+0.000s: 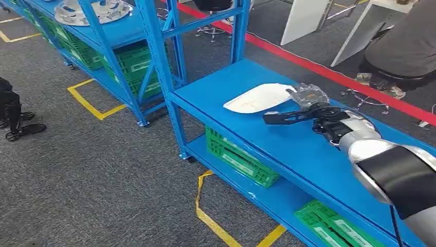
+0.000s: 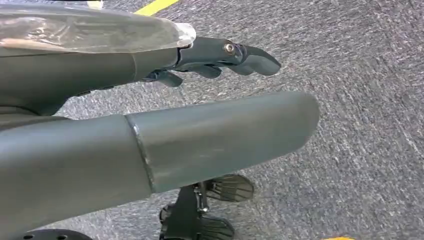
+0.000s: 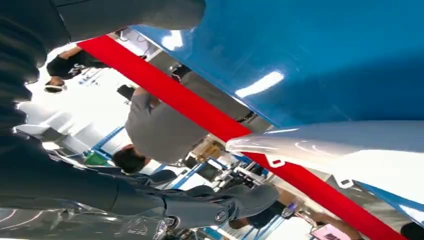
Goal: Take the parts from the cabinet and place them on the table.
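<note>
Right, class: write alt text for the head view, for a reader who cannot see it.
The robot's right hand reaches across a blue shelf top toward a white part, fingers extended beside it. Green crates sit on the shelf below, over grey carpet marked with yellow tape.

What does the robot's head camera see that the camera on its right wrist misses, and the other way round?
The head view alone shows the green crates on the lower shelf, the yellow floor tape, a second rack holding a silver part, and the right arm. The right wrist view alone shows more blue racks in the room beyond the person. Both show the right hand, open beside the white part, the blue shelf top, the red barrier tape and a seated person in grey.
</note>
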Available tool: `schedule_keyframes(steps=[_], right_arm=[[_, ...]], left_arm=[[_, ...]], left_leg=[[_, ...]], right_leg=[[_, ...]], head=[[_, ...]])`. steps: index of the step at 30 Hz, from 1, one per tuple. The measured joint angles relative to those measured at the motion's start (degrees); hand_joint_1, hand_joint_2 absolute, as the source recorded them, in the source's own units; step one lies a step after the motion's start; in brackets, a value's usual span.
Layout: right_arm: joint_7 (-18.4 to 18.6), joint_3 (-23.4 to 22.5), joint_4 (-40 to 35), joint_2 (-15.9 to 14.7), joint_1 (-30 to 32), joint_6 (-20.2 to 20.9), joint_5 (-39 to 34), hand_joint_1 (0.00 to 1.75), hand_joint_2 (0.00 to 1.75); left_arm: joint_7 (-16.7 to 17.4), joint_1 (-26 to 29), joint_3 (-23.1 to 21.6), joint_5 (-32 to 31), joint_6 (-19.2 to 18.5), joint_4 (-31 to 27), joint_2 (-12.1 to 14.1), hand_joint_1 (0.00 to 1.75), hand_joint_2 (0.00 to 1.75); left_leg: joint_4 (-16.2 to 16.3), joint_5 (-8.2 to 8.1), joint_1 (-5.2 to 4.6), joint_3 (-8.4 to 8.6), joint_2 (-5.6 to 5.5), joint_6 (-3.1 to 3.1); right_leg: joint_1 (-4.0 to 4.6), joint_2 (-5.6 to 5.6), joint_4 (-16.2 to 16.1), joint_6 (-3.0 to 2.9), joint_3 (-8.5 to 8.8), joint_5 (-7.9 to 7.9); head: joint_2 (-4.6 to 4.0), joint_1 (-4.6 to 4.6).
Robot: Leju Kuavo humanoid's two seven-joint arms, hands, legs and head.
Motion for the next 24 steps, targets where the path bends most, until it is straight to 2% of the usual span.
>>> schedule_keyframes(steps=[10,24], right_arm=[[0.3,0.0,0.6,1.1,-0.7,0.2,1.0,0.00,1.75],[-0.3,0.0,0.9,4.4,-0.7,-0.3,2.0,0.00,1.75]], left_arm=[[0.4,-0.6,0.0,-0.8,0.0,0.0,-0.2,0.00,0.00],[0.6,-1.2,0.0,-1.5,0.1,0.0,-0.7,0.00,0.00]], left_leg=[[0.0,0.01,0.00,0.01,0.00,-0.01],[0.0,0.01,0.01,0.01,0.01,-0.02]], right_leg=[[0.00,0.00,0.0,-0.01,0.00,0.00],[0.00,0.01,0.0,-0.01,-0.01,0.00]], head=[[0.00,0.02],[0.00,0.02]])
